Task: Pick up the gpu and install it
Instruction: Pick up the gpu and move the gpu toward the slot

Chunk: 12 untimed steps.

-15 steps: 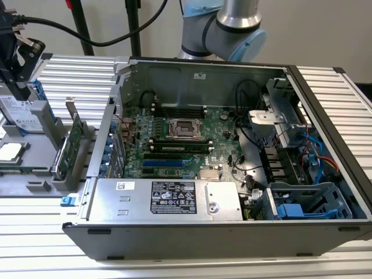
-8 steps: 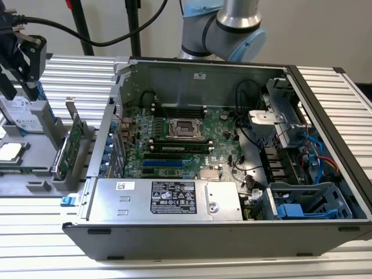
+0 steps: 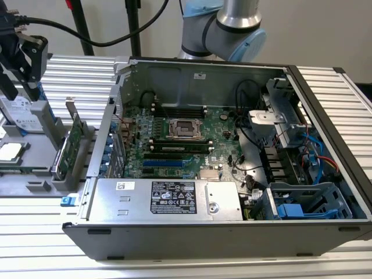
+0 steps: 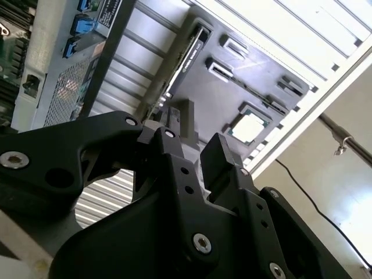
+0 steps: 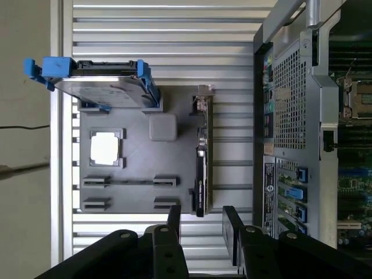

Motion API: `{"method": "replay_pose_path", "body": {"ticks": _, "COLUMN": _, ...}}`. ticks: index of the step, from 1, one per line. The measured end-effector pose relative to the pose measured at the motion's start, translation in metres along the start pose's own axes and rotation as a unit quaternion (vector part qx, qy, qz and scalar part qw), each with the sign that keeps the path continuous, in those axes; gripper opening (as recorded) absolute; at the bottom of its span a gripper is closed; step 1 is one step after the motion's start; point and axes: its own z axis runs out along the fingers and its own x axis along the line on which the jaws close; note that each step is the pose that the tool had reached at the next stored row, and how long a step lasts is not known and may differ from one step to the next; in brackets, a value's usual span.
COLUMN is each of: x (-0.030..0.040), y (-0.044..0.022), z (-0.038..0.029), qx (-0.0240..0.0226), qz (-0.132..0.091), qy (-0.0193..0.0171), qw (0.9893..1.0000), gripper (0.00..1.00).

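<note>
The gpu (image 3: 72, 146) is a thin green card with a silver bracket at one end. It stands on edge in a grey holder tray (image 3: 35, 185) at the exterior view's left, beside the open computer case (image 3: 192, 232). In the first wrist view the gpu (image 5: 200, 165) shows edge-on, and it shows as a dark strip (image 4: 187, 57) in the second wrist view. My black gripper (image 3: 11, 87) hangs above the tray's far end. Its fingers stand apart with nothing between them, so the gripper (image 5: 202, 224) is open and clear of the card. The gripper (image 4: 195, 152) is in line with the card's edge.
On the tray a silver hard drive (image 5: 104, 90) sits in a blue carrier, next to a square CPU chip (image 5: 106, 148). Inside the case lie the green motherboard (image 3: 174, 139), its blue slots (image 3: 165, 167) and a power supply (image 3: 168, 200). Ribbed aluminium table (image 5: 163, 35) surrounds everything.
</note>
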Motion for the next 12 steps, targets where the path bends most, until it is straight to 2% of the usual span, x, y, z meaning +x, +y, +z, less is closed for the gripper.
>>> {"method": "replay_pose_path", "body": {"ticks": 12, "x": -0.0008, "y": -0.0001, "z": 0.0025, "qx": 0.0001, "qz": 0.000, "qy": 0.0001, "qw": 1.0000, "gripper": 1.00}}
